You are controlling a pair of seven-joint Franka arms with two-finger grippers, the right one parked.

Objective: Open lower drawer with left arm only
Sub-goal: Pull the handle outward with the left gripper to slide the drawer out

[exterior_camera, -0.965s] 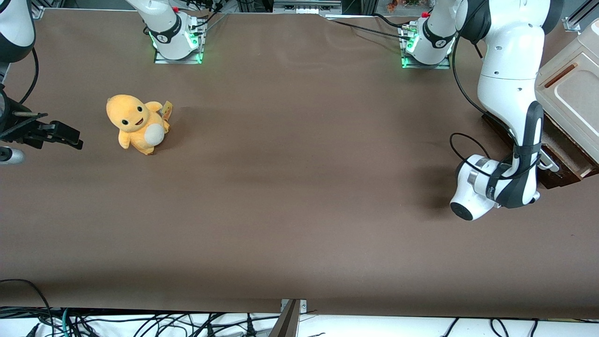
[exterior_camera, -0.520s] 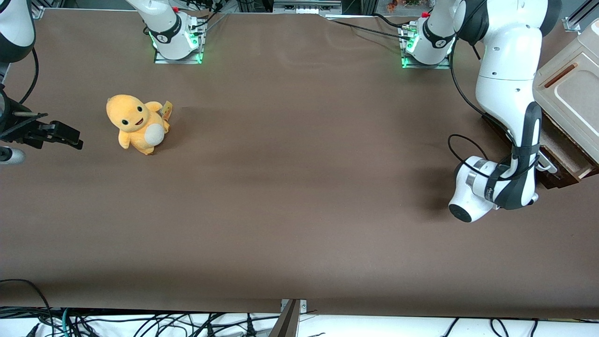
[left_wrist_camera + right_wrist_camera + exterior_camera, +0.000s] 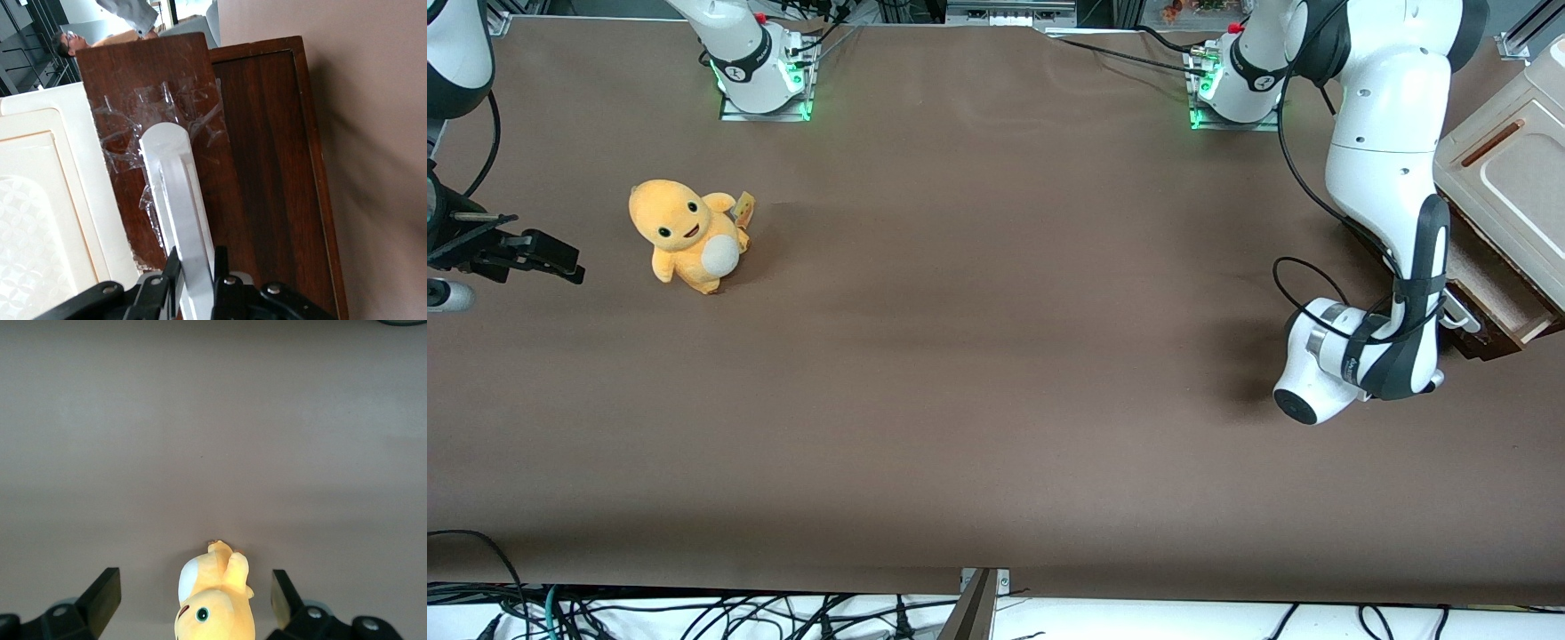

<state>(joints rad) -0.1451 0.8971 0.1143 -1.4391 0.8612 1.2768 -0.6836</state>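
- Pulling is the step in hand, by my judgement: the lower drawer [image 3: 1489, 298] sits at the working arm's end of the table, under the cream panel [image 3: 1507, 173] with its orange-brown slot, and already stands part-way out; a strip of pale wood inside shows in the front view
- Gripping its white bar handle [image 3: 177, 200], the gripper [image 3: 195, 283] has both black fingers pinched onto the bar near one end; the wrist view shows the bar running off toward 12 o'clock from the fingers, over the glossy dark brown front [image 3: 257, 167]
- Doing this well probably means drawing straight along the drawer's own travel, roughly toward 8 o'clock in the front view; an off-axis pull from so near the bar's end may rack the drawer or let the fingers slide along the bar
- Clear tape on the front near the handle [image 3: 157, 117] should not matter
- The left arm [image 3: 1383, 133] reaches down from its base at 1 o'clock, forearm steep, wrist folded low just in front of the drawer; its black cable loops beside the wrist
- A yellow plush toy [image 3: 685, 233] lies well apart, toward the parked arm's end
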